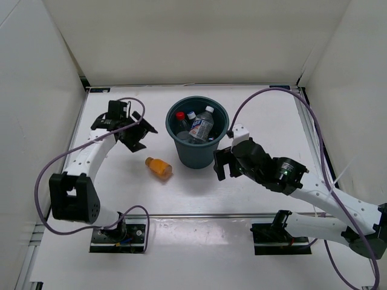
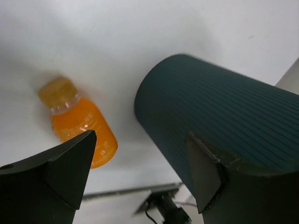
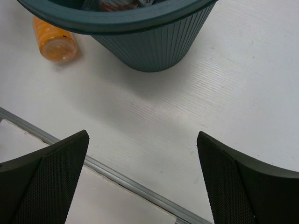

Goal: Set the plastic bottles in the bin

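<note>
Only the overhead view looks down into the bin (image 1: 196, 156). It stands upright near the middle of the desk (image 1: 266, 115) and holds several clear bottles packed together. One is a bottle with a red cap (image 1: 181, 118) on the left side, and a labelled clear bottle (image 1: 203, 125) leans beside it. How many bottles are inside cannot be counted for certain.

The overhead view also shows both arms at once. The left claw (image 1: 142, 136) is to the left of the bin, and the right claw (image 1: 222, 159) is close to the bin's near-right side.

The left wrist view shows what the overhead view cannot: the ribbed outer wall of the bin (image 2: 219, 116) from low down. It also shows the orange bottle (image 2: 79, 123) lying on its side on the white desk (image 2: 140, 37), with its cap pointing away from the bin. The left claw (image 2: 140, 137) has its jaws spread apart and nothing between them. The orange bottle lies beyond the left fingertip.

The right wrist view shows the rolled rim and tapering wall of the bin (image 3: 154, 46) from the other side, with only a sliver of its contents at the top edge. The orange bottle (image 3: 55, 39) shows past the bin, end-on. The right claw (image 3: 142, 137) is wide open over bare desk (image 3: 233, 74) and grips nothing.

From above, the orange bottle (image 1: 158, 167) lies on the desk on the near-left of the bin, close to its base but not touching it.
</note>
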`<state>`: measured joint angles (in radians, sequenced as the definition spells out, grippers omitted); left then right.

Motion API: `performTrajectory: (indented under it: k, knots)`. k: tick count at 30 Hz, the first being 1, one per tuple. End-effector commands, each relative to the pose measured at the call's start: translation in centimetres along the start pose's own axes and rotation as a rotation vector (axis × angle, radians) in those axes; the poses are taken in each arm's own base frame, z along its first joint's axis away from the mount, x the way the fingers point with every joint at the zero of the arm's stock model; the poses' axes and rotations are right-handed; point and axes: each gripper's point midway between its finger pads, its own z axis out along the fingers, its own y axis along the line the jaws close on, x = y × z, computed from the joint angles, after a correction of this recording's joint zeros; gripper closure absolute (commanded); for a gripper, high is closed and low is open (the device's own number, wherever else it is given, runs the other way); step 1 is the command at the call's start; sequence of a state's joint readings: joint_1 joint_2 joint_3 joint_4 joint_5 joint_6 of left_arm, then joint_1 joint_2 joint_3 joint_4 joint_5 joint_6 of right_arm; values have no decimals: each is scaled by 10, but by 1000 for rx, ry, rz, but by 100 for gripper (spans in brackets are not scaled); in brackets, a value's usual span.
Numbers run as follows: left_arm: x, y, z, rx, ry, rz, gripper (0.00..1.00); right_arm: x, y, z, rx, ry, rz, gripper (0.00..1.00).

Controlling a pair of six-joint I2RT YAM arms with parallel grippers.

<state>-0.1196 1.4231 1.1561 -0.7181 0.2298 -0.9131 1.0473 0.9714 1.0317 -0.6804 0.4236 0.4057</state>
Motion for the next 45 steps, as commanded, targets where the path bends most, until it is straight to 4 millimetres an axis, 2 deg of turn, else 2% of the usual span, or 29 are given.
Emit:
performTrajectory:
  k: [1, 3, 4, 5, 10, 12, 21, 26, 28, 30, 31, 33, 34, 35, 36, 37, 40, 41, 43, 44, 45]
  knots:
    - [49, 37, 15, -126, 274, -199, 13, -9, 6, 3, -20, -18, -22, 0]
    - [56, 45, 21, -170, 319, -232, 14, -8, 5, 5, -18, -8, -19, 0]
    - [50, 39, 17, -175, 301, -242, 14, -8, 5, 5, -18, -8, -19, 0]
    - [53, 44, 14, -216, 314, -253, 14, -8, 5, 5, -18, -8, -19, 0]
    - [40, 36, 5, -238, 248, -307, 12, -7, 3, 8, -7, -1, -17, 0]
    - [46, 39, 6, -240, 273, -315, 10, -7, 4, 8, -16, 3, -17, 0]
    - [79, 68, 46, -321, 399, -341, 9, -2, 1, 16, 4, 39, -28, 0]
    - [90, 69, 65, -343, 451, -291, 10, -3, -3, 17, 10, 41, -37, 0]
    - [94, 69, 73, -350, 469, -289, 18, -2, -3, 20, 13, 49, -40, 0]
    - [98, 72, 72, -356, 483, -296, 28, -2, -4, 20, 13, 50, -49, 0]
    - [98, 71, 69, -349, 476, -302, 40, -2, -5, 20, 21, 46, -49, 0]
    - [89, 66, 58, -351, 427, -281, 54, -1, -8, 19, 38, 49, -52, 0]
    - [70, 54, 51, -336, 347, -250, 59, -4, -13, 18, 51, 37, -44, 0]
    - [56, 37, 36, -292, 282, -234, 63, -4, -16, 15, 61, 36, -45, 0]
    - [40, 26, 25, -269, 226, -227, 63, -6, -20, 15, 90, 25, -29, 0]
    - [13, 0, 7, -229, 125, -207, 63, -2, -26, 11, 113, 32, -23, 0]
    - [-31, -40, -36, -166, -63, -188, 65, 7, -45, -1, 193, 32, 38, 0]
    - [-51, -78, -67, -62, -150, -171, 69, 6, -52, -5, 229, 18, 56, 0]
    - [-64, -119, -97, 56, -272, -81, 71, 17, -66, -12, 277, 32, 117, 0]
    - [-76, -155, -120, 181, -360, -32, 71, 24, -73, -10, 303, 51, 132, 0]
    - [-74, -170, -130, 231, -401, 52, 69, 24, -75, -14, 311, 45, 171, 0]
